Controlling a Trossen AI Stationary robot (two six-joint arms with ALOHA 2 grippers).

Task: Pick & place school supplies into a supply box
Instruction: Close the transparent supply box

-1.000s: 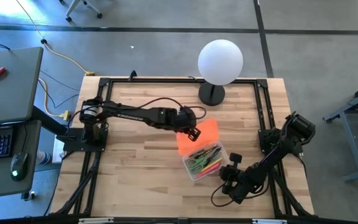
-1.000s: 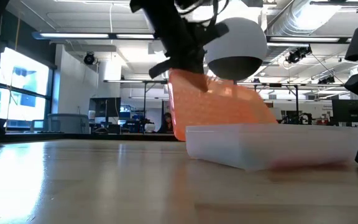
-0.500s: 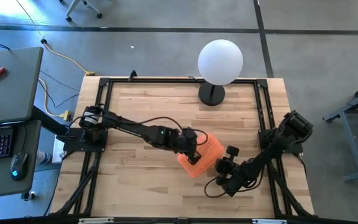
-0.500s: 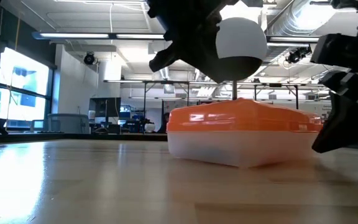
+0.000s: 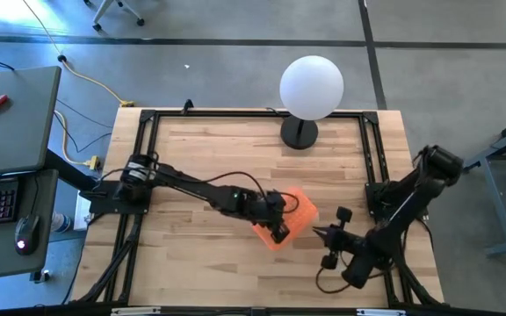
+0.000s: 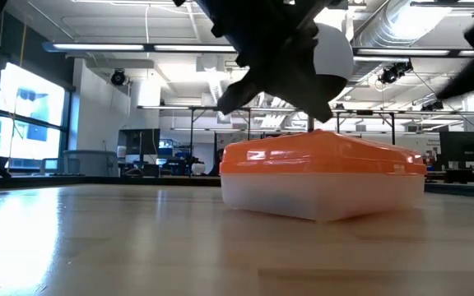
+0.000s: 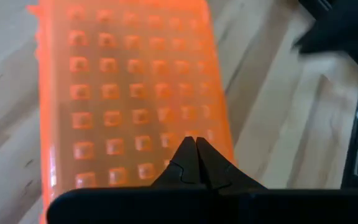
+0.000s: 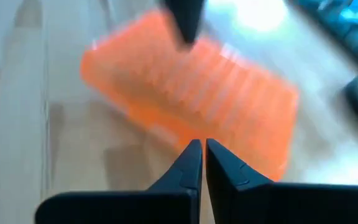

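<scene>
The supply box [image 5: 290,218] lies on the table with its orange textured lid [image 6: 323,152] down on the clear lower part [image 6: 319,197]. The school supplies are hidden inside it. My left gripper [image 5: 279,232] is shut and slants down over the lid's near-left end; its joined tips [image 7: 195,144] show against the lid's bumps. My right gripper [image 5: 317,233], also shut, hovers just right of the box, above the table, pointing at it [image 8: 199,146]. My left gripper's shut fingertips [image 7: 191,155] stand right at the lid's top surface [image 7: 166,134] near one end, coming from above and slanting down. In the low view they sit just over the lid. I cannot tell whether they touch it.
A white globe lamp [image 5: 311,88] on a black foot stands at the far edge, behind the box. A black frame rail [image 5: 148,118] runs around the table top. Bare wood lies to the left and near side of the box.
The orange lid, tilted up open a second ago, has swung down flat onto the box. My left gripper has travelled with it toward the near edge and a little down. My right gripper has risen from the table beside the box's right end.
</scene>
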